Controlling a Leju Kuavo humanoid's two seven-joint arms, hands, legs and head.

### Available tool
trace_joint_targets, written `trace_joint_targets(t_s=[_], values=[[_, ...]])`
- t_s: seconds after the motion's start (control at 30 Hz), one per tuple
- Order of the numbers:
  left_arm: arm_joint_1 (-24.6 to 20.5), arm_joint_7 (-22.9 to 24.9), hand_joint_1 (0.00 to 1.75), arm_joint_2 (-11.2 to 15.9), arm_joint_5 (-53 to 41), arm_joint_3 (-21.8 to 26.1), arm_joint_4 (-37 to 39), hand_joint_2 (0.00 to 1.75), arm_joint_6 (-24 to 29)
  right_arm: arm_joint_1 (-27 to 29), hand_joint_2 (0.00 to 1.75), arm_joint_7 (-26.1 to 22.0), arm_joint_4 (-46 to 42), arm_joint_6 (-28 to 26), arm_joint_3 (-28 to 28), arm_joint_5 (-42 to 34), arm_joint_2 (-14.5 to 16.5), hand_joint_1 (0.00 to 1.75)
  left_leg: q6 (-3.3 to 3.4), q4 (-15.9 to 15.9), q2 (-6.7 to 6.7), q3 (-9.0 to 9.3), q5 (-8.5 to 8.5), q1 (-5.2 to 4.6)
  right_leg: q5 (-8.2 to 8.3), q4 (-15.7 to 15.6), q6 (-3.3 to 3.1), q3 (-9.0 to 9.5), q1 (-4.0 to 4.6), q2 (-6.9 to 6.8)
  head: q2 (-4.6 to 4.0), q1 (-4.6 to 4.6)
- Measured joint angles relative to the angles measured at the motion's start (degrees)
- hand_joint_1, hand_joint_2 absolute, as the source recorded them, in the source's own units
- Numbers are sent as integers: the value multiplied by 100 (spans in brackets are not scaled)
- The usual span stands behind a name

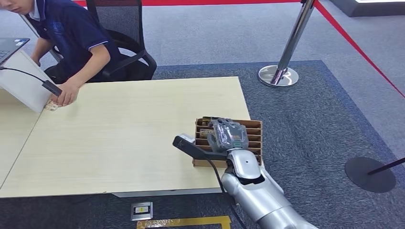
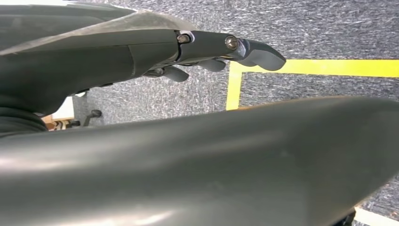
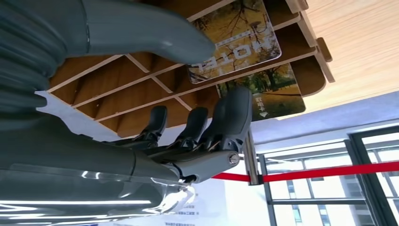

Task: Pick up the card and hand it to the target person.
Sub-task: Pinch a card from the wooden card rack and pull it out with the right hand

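**Reaching into the card rack**

Right robot hand (image 1: pixel 228 135) poised over the wooden card rack (image 1: pixel 255 128) at the near right corner of the bench (image 1: pixel 124 138), fingers (image 3: pixel 230 117) spread and pointing down into the slots, thumb apart. Nothing grasped yet; released, by the look of the right wrist view. Card (image 3: pixel 237 40) standing on edge in a rack slot, an autumn-tree picture and the word HOTEL printed on it, a second similar card (image 3: pixel 273 92) in the next slot. Upright storage leaves each card's top edge free, likely why the approach comes from above the rack. Fingertips close beside the cards, contact impossible to confirm.

Left robot hand (image 2: pixel 211 52) hanging low over carpet and a yellow floor line (image 2: pixel 234 84), well away from the rack, fingers loosely extended, holding nothing.

Person (image 1: pixel 71 33) seated at the far left of the bench from the rack, one hand resting on the benchtop. Probably the target for the handover; a long reach across from the rack.
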Motion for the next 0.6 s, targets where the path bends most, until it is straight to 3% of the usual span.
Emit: trace_joint_targets(t_s=[0.43,0.6], values=[[-2,31,0,0,-7,-5,8,0,20,-125,175,13,285,-32,-5,-34,25,92,-2,0,0,-1,-3,0,-2,0,-2,-2,0,0,0,-1],[-3,35,0,0,0,-5,10,0,26,-177,175,5,352,-36,-6,-34,47,109,-2,0,0,-1,-3,0,-2,0,-2,-2,0,0,0,-1]])
